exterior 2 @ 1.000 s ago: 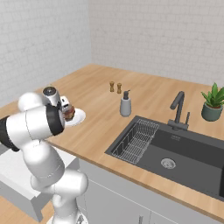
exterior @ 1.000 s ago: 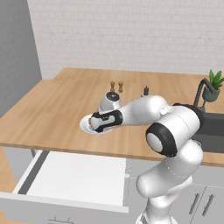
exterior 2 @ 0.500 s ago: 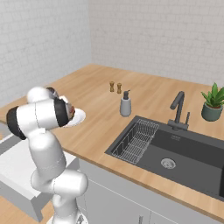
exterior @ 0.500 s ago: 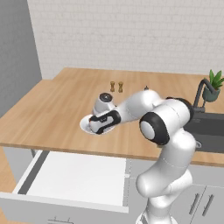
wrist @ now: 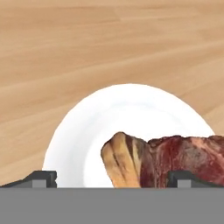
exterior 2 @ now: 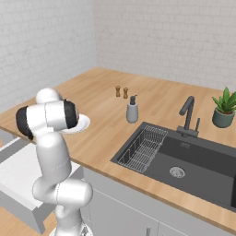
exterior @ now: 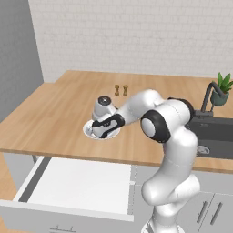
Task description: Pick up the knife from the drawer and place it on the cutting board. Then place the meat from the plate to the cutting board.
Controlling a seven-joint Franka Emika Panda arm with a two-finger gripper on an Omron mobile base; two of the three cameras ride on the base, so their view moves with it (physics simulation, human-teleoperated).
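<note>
Two dark fingertips of the gripper [wrist: 111, 179] gape wide, straddling the reddish-brown meat chunk [wrist: 164, 161] on the round white plate [wrist: 78, 135]; centre w/ the chunk, drop lower, then squeeze.

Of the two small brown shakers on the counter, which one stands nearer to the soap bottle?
The right shaker stands nearer the soap bottle; the left shaker is farther.

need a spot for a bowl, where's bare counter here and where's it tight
Free: the wide counter left of the plate, and the stretch behind the two shakers to the wall. Tight: at the plate, where the open gripper is over the meat, and between soap bottle and sink.
</note>
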